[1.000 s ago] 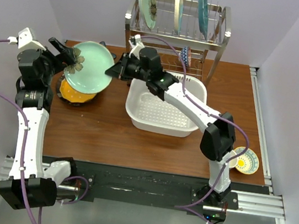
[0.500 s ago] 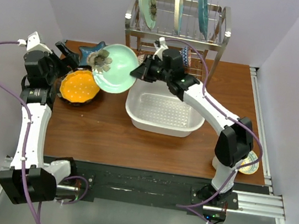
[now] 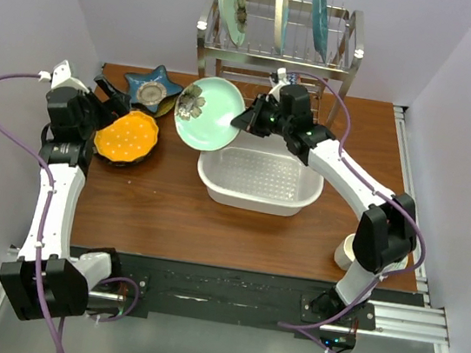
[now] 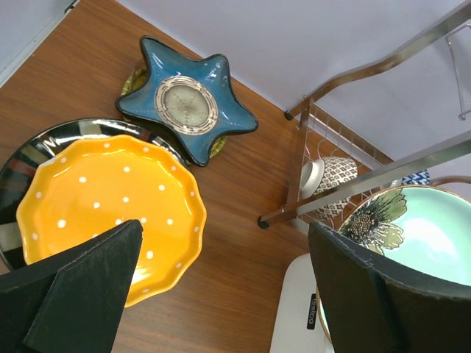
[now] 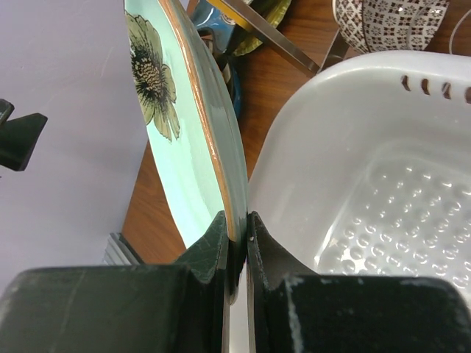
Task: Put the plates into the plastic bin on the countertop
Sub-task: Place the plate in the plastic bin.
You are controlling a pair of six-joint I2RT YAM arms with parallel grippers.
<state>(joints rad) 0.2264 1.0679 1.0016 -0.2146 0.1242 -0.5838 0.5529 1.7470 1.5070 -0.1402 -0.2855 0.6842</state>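
- My right tool (image 5: 235, 228) is clamped on the rim of the pale green plate (image 5: 184, 147), one finger on each face. An edge pinch is the only hold a flat plate offers two narrow fingers.
- That hold puts the plate at a tilt, its flower-painted face turned mostly up. It hangs in the air above the far-left corner of the white bin (image 3: 209, 177).
- The bin sits mid-bench, toward the far edge and just in front of the wire rack (image 3: 279, 51). I judge the plate must travel further over the perforated base and tip flatter before I let go. Dropped from here it could strike the thick rim.
- My left tool (image 4: 224, 228) is spread wide and holds nothing. It hovers over the orange dotted plate (image 4: 103, 206) near the left edge, which suits a grab at that rim.
- The orange plate rests on a dark plate (image 4: 22, 154), so its scalloped rim stands proud of the wood and gives a finger room underneath.
- The blue star-shaped plate (image 4: 188, 99) lies by the far-left corner, just beyond the orange one, untouched.
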